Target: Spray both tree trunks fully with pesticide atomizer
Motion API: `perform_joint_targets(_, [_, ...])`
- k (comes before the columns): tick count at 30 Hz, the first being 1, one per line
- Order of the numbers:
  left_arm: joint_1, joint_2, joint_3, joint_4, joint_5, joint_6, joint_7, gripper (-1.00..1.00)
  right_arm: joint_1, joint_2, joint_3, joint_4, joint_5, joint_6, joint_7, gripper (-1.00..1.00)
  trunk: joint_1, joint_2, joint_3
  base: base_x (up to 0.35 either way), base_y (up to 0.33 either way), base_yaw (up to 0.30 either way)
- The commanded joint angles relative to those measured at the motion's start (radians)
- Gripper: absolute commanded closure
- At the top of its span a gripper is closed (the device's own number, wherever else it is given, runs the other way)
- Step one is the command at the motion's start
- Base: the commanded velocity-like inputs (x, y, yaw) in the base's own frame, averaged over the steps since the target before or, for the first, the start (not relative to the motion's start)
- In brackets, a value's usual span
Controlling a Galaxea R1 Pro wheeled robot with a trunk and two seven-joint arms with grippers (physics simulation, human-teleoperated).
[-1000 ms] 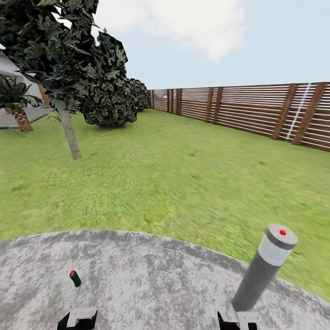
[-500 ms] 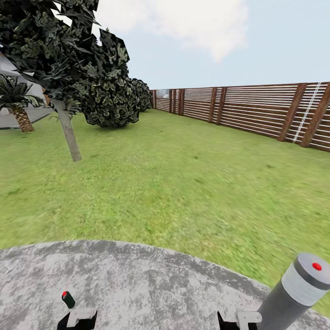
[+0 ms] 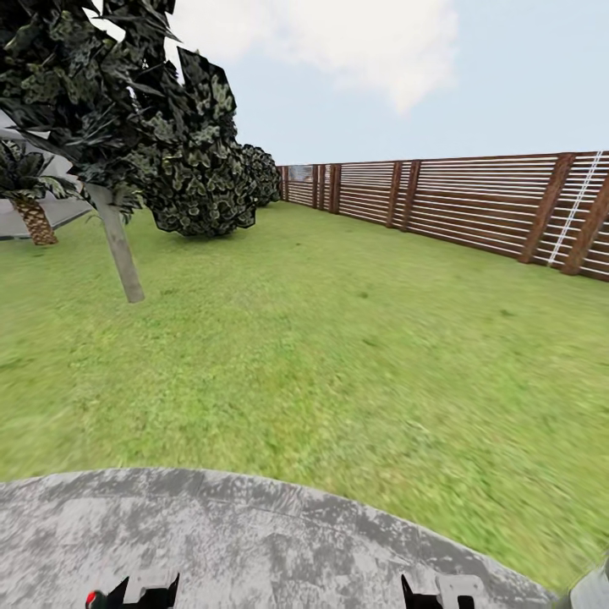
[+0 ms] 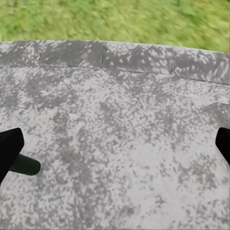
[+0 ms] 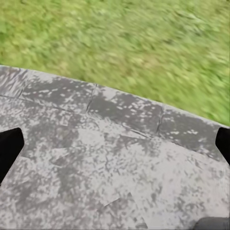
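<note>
Left wrist view: atomizer [image 4: 24,165] beside left gripper's [image 4: 115,153] finger (spread).

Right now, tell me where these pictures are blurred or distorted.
Head view: lawn smeared, fence lines straight, tree sharp. Left wrist view: paving soft and smeared, grass beyond streaked. Right wrist view: grass blurred too.
</note>
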Motion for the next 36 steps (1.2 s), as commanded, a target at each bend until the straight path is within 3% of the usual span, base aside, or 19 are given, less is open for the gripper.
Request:
perform_joint_targets(1, [0.0,0.0,0.0,0.0,0.0,0.0,0.0,-1.0,0.0,0.0,0.0,0.0,0.0,0.0,0.0,-1.0,0.0,0.0,0.0,0.34,0.0,0.0])
perform_joint_targets(36, [0.0,0.0,0.0,0.0,-0.001,0.0,0.0,-1.0,0.0,0.0,0.0,0.0,0.002,0.0,0.001,-1.0,0.0,0.0,0.0,0.34,0.0,0.0])
